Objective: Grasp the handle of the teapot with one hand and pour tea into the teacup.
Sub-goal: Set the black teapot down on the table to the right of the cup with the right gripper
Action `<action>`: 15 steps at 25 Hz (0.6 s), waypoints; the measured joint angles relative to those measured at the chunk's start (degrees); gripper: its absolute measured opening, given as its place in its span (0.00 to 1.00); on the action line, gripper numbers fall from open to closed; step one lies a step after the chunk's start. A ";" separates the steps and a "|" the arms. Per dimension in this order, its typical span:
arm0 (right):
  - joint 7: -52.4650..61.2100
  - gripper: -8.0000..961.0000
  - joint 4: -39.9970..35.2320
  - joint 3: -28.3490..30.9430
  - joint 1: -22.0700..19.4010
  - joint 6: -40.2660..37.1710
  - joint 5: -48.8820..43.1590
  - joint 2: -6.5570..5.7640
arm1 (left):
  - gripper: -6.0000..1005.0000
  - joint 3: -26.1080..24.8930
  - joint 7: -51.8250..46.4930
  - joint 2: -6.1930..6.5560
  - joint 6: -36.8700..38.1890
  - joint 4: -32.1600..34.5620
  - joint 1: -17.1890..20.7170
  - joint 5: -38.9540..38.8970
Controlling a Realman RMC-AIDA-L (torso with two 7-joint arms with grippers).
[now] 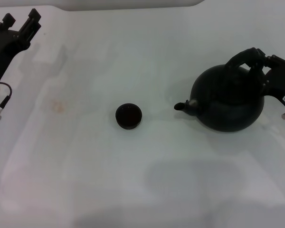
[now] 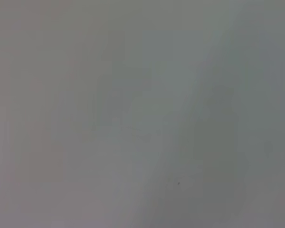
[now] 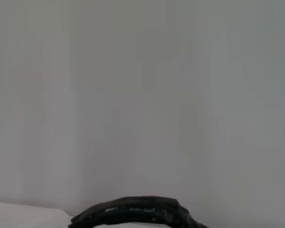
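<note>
Seemingly the right gripper at right frame grips the handle; its fingers' closure is unclear. Teapot spout faces the teacup. Left gripper idles upper left, fingers parted, empty.

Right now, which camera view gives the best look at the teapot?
The head view: the whole teapot shows there, spout pointing toward the teacup, with the right claw at its handle. The right wrist view catches only a dark arched strip, probably that handle. The left wrist view shows nothing of the teapot.
</note>
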 joint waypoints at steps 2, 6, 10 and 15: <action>1.70 0.20 0.00 0.00 0.15 0.59 0.03 -0.02 | 0.82 0.00 0.00 0.03 0.01 0.00 -0.01 0.00; 4.37 0.30 0.00 0.22 0.24 1.38 0.11 -0.08 | 0.82 0.00 0.00 0.08 0.01 0.02 -0.03 0.00; 6.15 0.48 0.00 0.07 -0.05 0.34 0.02 -0.16 | 0.82 0.00 0.00 0.09 0.01 0.02 -0.06 0.00; 9.60 0.69 0.36 0.01 -1.37 -3.24 -0.01 -0.36 | 0.82 0.00 0.00 0.03 0.01 0.21 -0.06 0.00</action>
